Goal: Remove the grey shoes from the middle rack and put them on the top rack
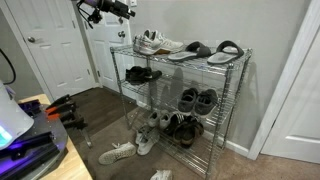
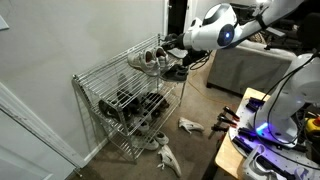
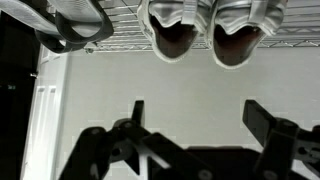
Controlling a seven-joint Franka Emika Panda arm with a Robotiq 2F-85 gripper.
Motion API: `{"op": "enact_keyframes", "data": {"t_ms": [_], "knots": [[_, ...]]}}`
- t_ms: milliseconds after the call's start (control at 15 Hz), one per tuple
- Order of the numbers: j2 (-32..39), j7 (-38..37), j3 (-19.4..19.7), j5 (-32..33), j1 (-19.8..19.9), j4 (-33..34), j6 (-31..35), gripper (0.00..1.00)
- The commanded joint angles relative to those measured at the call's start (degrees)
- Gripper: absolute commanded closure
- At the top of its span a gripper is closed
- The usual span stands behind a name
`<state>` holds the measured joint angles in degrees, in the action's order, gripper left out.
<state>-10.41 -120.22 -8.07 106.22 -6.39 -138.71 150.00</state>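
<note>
Nearest the wrist camera, the gripper (image 3: 194, 108) has its jaws spread wide, holding and touching nothing. Two grey shoes (image 1: 155, 42) sit side by side on the top rack (image 1: 205, 62), clear of the gripper, with two sandals (image 1: 205, 49) beside them. Darker shoes (image 1: 140, 73) occupy the middle rack (image 1: 168, 90).

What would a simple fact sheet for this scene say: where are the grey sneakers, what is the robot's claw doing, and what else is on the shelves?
grey shoes: both on the top rack, side by side at one end
gripper: open, holding nothing, clear of the shoes
slide sandals: on the top rack, beside the grey shoes
middle rack: only dark shoes show
floor: loose white shoes in front of the shelf unit
task state: looks done
</note>
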Motion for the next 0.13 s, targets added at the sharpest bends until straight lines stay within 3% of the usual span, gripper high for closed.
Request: {"op": "enact_keyframes", "data": {"t_ms": [0,67], "knots": [[0.0,0.0,0.0,0.0,0.0,0.0,0.0,0.0],[0.0,0.0,0.0,0.0,0.0,0.0,-0.01,0.0]]}}
